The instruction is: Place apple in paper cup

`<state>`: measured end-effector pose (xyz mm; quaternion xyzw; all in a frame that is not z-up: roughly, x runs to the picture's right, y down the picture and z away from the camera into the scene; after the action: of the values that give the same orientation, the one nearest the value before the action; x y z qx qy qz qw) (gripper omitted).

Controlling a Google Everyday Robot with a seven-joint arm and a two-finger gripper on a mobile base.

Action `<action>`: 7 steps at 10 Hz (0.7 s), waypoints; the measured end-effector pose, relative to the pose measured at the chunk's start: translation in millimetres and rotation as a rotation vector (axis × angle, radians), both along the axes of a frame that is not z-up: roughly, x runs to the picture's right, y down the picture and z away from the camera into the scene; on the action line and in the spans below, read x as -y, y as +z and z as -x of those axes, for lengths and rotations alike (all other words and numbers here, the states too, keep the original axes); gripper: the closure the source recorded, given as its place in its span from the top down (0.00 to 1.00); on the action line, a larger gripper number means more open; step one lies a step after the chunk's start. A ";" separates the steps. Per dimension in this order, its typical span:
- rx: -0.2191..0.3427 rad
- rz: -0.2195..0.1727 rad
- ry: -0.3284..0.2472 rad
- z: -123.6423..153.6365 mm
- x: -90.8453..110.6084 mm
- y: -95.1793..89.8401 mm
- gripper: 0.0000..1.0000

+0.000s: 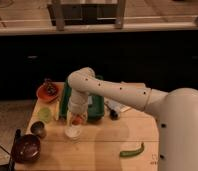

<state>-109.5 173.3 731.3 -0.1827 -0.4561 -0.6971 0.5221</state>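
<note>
Before you stands one gripper (74, 118), lowered over the one paper cup (72, 132) on the wooden table (104, 142). It grasps nothing; the one apple (79, 120) is at the cup's rim. One green tray (96, 109) lies behind. One orange plate (44, 93) carries a dark item. One maroon bowl (26, 148) and one small dark cup (38, 129) stand to the left, their contents indiscernible. One green pepper (132, 151) lies well apart.

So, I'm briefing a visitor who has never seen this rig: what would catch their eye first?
The big white arm stretches from the right across the wooden table, its hand just above the paper cup left of centre. Then the green pepper, lying alone at the front right.
</note>
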 end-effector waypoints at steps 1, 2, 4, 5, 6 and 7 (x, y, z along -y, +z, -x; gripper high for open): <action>0.000 0.001 -0.001 -0.2 0.1 0.1 0.10; 0.001 0.005 -0.002 -0.8 0.3 0.7 0.16; 0.002 0.011 -0.005 -1.3 0.2 0.9 0.21; 0.002 0.011 -0.005 -1.3 0.2 1.0 0.21; 0.002 0.010 -0.005 -1.3 0.4 1.0 0.21; 0.002 0.010 -0.005 -1.3 0.3 1.0 0.24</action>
<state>-108.2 172.9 732.3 -0.1858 -0.4598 -0.6961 0.5191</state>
